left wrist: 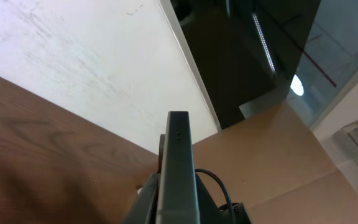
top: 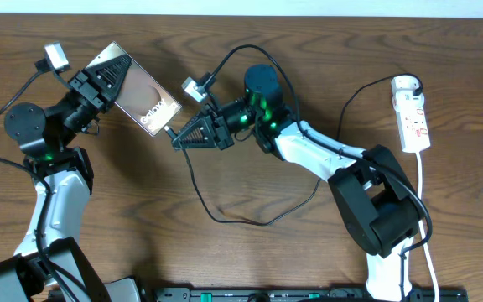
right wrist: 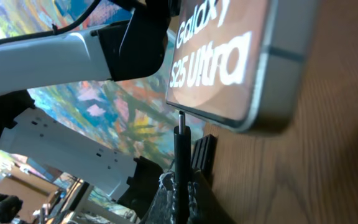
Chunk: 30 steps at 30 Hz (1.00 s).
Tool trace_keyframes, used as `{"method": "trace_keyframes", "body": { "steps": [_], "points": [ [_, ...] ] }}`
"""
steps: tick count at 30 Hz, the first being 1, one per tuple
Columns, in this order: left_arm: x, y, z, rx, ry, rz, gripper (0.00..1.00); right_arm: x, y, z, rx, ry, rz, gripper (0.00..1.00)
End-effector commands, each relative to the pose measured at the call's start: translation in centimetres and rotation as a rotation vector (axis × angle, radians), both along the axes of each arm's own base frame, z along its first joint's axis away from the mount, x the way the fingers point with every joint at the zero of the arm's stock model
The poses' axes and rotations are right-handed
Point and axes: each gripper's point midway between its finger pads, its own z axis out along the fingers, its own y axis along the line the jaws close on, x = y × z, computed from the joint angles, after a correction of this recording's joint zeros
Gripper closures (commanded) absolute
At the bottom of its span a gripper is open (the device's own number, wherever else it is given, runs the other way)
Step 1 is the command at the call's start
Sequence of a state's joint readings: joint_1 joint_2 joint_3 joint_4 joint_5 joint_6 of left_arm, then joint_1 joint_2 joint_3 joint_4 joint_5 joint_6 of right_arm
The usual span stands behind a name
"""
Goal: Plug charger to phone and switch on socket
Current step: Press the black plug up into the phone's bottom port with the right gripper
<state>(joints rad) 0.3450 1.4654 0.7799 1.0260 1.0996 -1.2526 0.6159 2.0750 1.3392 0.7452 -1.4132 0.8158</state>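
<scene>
At far right, the socket (top: 413, 122) holds a black plug (top: 414, 84).

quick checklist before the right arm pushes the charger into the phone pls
1. Phone gripped by the left jaws: ok.
2. Charger gripped near its tip by the right jaws: ok.
3. Tip at the phone's end edge: ok.
4. Tip lined up with the port: cannot tell, port hidden.
5. Tip seated in the phone: not ok, metal shows outside the edge.
6. Black plug in the socket: ok; switch on: cannot tell.
</scene>
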Motion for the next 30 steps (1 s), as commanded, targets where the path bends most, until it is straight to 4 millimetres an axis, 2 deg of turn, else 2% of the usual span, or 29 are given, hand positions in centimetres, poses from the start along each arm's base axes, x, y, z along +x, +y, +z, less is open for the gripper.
{"method": "trace_keyframes", "body": {
  "steps": [1,12,30],
  "points": [
    [-0.2,-0.5,0.6,0.015,-0.025,-0.021,0.93,1.4,-0.2,1.0,0.013,-0.013,-0.059,0.99],
    [-0.2,-0.6,0.6,0.017,-0.025,-0.026,0.92,1.5,-0.2,1.0,0.01,-0.007,-0.062,0.99],
    [-1.6,-2.1,0.1,0.049,-0.019,-0.14,0.93,0.9,0.3,1.0,0.01,-0.007,-0.053,0.99]
  ]
}}
